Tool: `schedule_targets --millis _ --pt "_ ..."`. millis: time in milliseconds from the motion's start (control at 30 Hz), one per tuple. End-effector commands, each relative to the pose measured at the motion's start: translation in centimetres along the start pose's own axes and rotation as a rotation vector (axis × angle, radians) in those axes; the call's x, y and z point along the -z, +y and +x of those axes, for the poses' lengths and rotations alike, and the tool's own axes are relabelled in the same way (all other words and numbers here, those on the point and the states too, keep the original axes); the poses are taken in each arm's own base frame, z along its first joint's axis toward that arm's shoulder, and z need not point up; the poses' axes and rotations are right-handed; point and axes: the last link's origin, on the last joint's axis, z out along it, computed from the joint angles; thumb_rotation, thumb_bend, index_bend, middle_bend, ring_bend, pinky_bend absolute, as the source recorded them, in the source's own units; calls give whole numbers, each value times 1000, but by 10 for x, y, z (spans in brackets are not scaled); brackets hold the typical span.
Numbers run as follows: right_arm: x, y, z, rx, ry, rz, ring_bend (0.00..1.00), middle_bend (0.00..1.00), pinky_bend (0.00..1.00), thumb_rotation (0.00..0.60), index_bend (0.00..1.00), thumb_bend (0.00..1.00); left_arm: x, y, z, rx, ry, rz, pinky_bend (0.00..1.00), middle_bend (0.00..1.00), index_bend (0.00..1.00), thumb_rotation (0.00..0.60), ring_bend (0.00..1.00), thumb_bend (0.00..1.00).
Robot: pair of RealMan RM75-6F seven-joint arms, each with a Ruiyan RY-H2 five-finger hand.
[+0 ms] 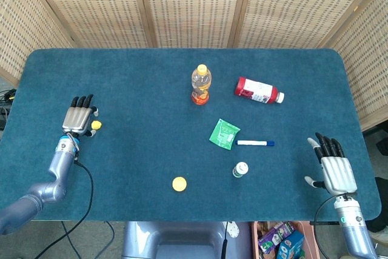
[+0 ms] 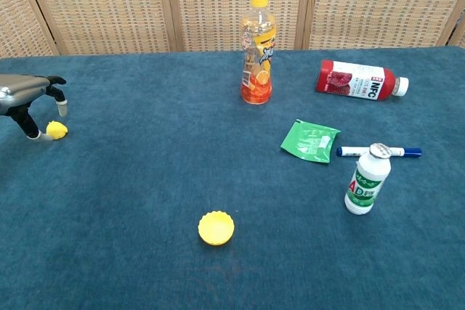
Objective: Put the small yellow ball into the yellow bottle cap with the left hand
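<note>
The small yellow ball lies on the blue table at the far left. My left hand hovers right beside and over it, fingers spread downward and apart, holding nothing; one fingertip stands just left of the ball in the chest view. The yellow bottle cap lies open side up near the table's front edge, well to the right of the ball. My right hand hovers open above the right front of the table, seen only in the head view.
An orange drink bottle stands upright mid-table. A red juice bottle lies on its side behind a green packet, a blue-capped pen and a small white-green bottle. Wicker screens stand behind the table.
</note>
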Motion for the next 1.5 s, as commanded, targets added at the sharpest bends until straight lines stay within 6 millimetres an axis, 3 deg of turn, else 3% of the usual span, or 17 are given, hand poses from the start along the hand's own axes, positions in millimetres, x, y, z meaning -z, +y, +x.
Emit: schedule_targets --millis 33,400,1133,1500 --pt "0 0 0 0 1 -1 0 0 0 600 0 0 0 2 0 -3 0 -4 0 0 410 600 0 228" --pt "1 2 2 -6 13 -5 0 0 0 600 0 0 0 5 -2 -11 -7 -10 0 0 479 600 0 233" --pt "3 1 2 -8 18 -1 0 0 0 600 0 0 2 2 -4 -19 -2 -5 0 0 519 600 0 236" --pt "3 2 3 -12 23 -2 0 0 0 600 0 0 8 4 14 28 67 -46 0 0 568 600 0 237"
